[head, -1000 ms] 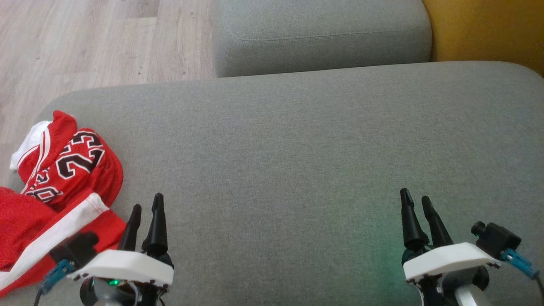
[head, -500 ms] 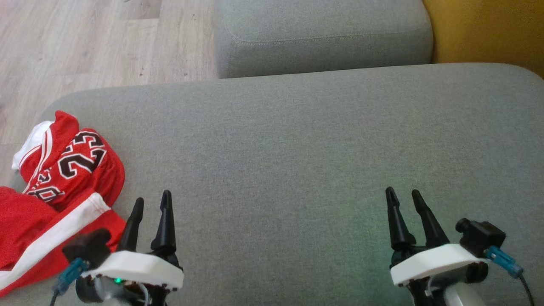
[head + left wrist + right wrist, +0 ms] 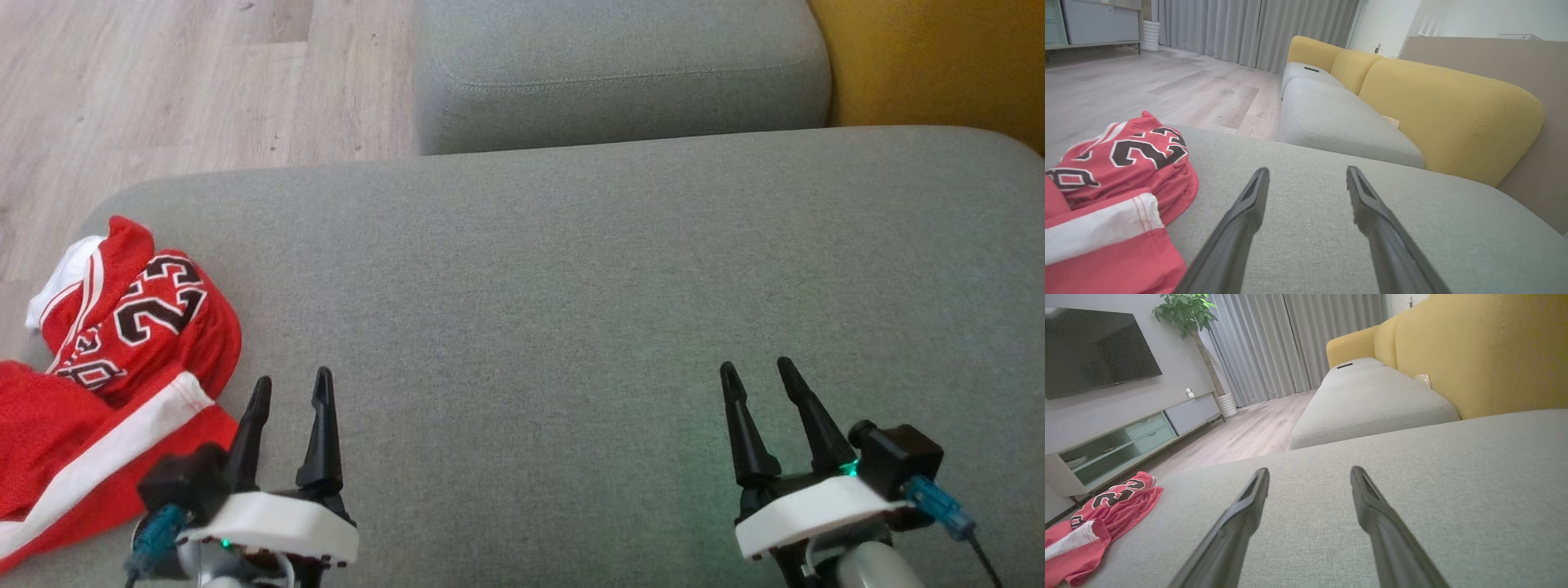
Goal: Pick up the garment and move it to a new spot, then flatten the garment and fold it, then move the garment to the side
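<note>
Left gripper (image 3: 294, 377) and right gripper (image 3: 755, 365), jaws apart and empty, have edged inward; the garment (image 3: 114, 343) lies untouched on the sofa (image 3: 571, 286).

Red jersey (image 3: 122, 351) cut off at head view's left edge, lettering half lost in folds. Well beyond jersey: small dark object (image 3: 1311, 69), too small to identify.

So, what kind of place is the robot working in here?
Most likely a home living room: a grey and yellow sofa, a television on the wall, and a potted plant beside long curtains.
</note>
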### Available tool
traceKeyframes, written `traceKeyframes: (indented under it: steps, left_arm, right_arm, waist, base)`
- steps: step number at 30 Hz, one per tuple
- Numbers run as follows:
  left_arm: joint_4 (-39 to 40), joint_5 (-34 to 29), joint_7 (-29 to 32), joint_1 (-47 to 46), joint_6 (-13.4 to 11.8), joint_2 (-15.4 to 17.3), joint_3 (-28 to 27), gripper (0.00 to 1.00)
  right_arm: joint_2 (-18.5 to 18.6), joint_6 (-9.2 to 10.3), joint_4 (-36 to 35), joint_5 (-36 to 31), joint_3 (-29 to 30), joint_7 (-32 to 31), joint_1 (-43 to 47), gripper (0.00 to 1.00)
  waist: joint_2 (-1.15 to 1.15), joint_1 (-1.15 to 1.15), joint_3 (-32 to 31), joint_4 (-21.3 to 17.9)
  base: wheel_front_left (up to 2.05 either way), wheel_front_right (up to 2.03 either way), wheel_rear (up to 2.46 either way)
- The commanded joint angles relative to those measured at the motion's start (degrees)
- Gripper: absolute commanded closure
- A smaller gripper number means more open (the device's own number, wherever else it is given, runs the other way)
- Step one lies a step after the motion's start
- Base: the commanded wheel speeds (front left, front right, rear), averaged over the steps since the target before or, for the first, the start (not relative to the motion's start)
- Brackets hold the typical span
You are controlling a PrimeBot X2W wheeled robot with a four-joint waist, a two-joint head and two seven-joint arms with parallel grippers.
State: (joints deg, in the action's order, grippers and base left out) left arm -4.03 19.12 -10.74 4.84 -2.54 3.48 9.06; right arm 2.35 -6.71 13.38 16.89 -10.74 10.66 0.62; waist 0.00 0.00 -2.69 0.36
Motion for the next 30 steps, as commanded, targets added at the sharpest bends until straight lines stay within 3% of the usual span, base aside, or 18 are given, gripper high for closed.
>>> traceKeyframes:
  steps: [1, 22, 30]
  left_arm:
    - [2.26, -1.72, -0.79, -1.29, -0.24, 0.2, -1.33, 0.0]
    - [1.94, -15.19, -4.26, -0.18, 0.99, -0.51, -2.16, 0.0]
    - [1.21, -15.08, -4.26, -0.25, 1.1, -0.57, -2.38, 0.0]
  right_arm:
    - [0.42, -0.62, -2.37, -1.78, -1.09, 0.85, -2.99, 0.0]
    - [0.53, -0.78, -2.09, -15.86, 1.33, 4.34, -3.04, 0.0]
    - [0.53, -0.78, -2.04, -15.85, 1.73, 4.34, -3.11, 0.0]
  waist:
    - [0.0, 0.0, -0.01, 0.01]
    - [0.0, 0.0, 0.09, -0.2]
    - [0.0, 0.0, 0.23, -0.05]
  base:
    - [0.0, 0.0, 0.0]
    - [0.0, 0.0, 0.0]
    - [0.0, 0.0, 0.0]
